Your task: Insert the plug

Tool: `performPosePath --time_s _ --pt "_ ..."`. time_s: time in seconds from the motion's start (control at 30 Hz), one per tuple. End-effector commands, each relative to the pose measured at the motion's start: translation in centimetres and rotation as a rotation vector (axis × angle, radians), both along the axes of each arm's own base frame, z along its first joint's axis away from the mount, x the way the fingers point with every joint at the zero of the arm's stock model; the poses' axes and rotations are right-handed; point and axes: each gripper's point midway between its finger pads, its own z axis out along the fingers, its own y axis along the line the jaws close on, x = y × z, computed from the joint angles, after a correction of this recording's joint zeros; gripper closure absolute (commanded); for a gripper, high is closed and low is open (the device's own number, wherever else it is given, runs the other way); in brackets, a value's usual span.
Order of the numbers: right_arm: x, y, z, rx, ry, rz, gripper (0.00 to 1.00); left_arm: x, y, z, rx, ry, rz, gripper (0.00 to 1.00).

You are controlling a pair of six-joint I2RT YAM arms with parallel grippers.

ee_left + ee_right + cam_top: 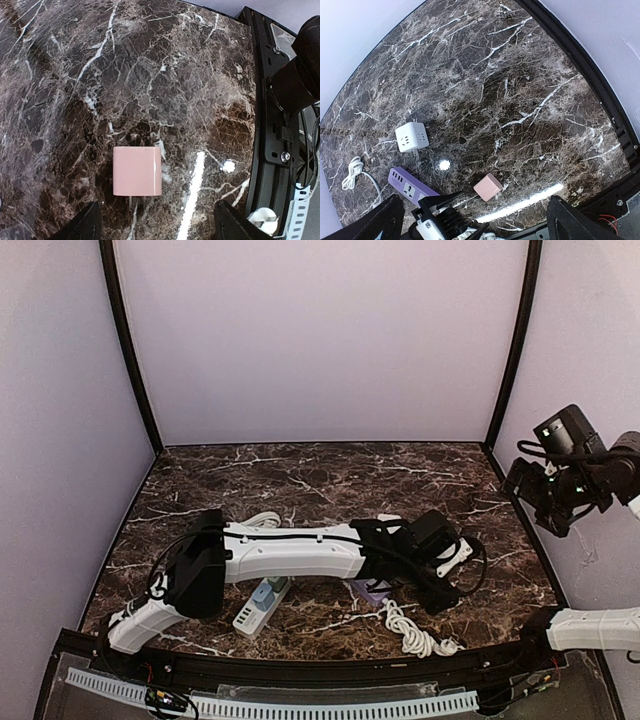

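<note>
A pink cube plug (136,171) lies on the dark marble table (150,75), its two metal prongs pointing toward my left gripper. It also shows in the right wrist view (488,187). In the top view it is hidden under the left arm. My left gripper (157,227) is open and empty, hovering just short of the plug, fingers either side. It shows in the top view (440,588) too. A purple power strip (412,187) lies beside it. My right gripper (545,502) is raised high at the right, open and empty.
A white cube socket (410,137) stands beyond the purple strip. A white and blue power strip (262,602) lies under the left arm. A coiled white cable (415,632) lies near the front edge. A black rail (272,125) runs along the table edge.
</note>
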Motion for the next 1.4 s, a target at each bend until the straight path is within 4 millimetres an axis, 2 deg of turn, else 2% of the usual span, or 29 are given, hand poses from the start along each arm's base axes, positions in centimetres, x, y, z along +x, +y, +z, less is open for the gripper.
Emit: performPosePath --time_s 0.0,0.17,0.37,0.8,1.37 --pt "-0.4 0.0 0.5 0.01 -0.001 0.016 0.01 -0.1 -1.1 0.5 -0.03 -0.046 -0.044 0.23" --pt "-0.8 0.3 0.2 0.03 0.008 0.034 0.01 0.5 -1.1 -1.2 0.0 -0.085 -0.033 0.26" --pt "-0.9 1.0 -0.4 0.057 0.024 0.063 0.02 1.2 -1.3 -2.2 0.011 -0.14 -0.046 0.27" --pt "-1.5 1.1 -0.9 0.069 0.04 0.071 0.02 0.6 -1.7 -4.5 0.03 -0.131 -0.102 0.36" --pt "-1.9 1.1 -1.6 0.073 0.061 0.079 0.02 0.7 -2.1 -5.7 0.029 -0.137 -0.1 0.47"
